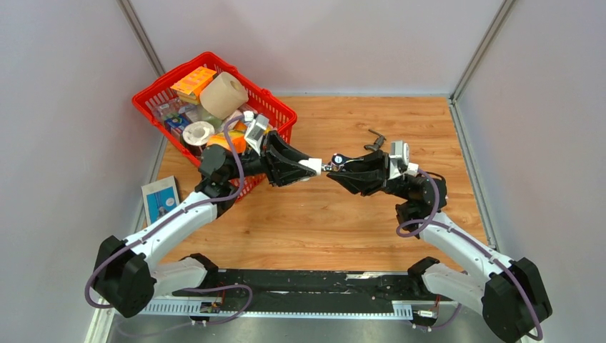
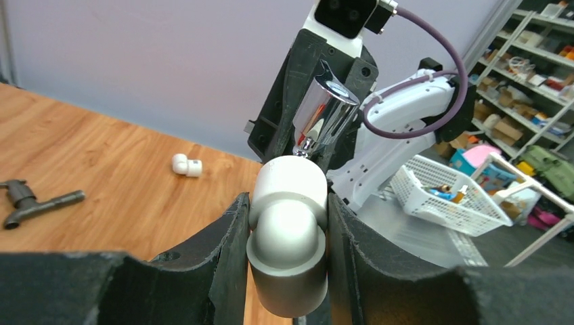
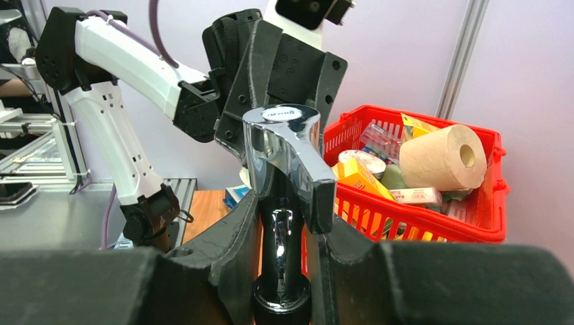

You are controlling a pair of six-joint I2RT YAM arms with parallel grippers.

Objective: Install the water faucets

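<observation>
Alignment above worktop (image 1: 343,229): left hand (image 1: 310,166) pinches white plastic elbow fitting (image 2: 288,203) steady so right hand (image 1: 341,166), clamping shiny silver faucet (image 3: 281,145) (stem toward socket), can thread it.

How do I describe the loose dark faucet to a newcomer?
On the wooden table, look just beyond the right gripper. The dark grey metal faucet lies flat there, matte and free, unlike the shiny silver faucet clamped in that gripper.

The silver metal faucet (image 3: 284,145) is mirror-glossy; the white plastic elbow fitting (image 2: 288,233) smooth and satin; the dark grey metal faucet (image 2: 47,206) matt; the wooden table (image 1: 343,221) faintly sheened.
</observation>
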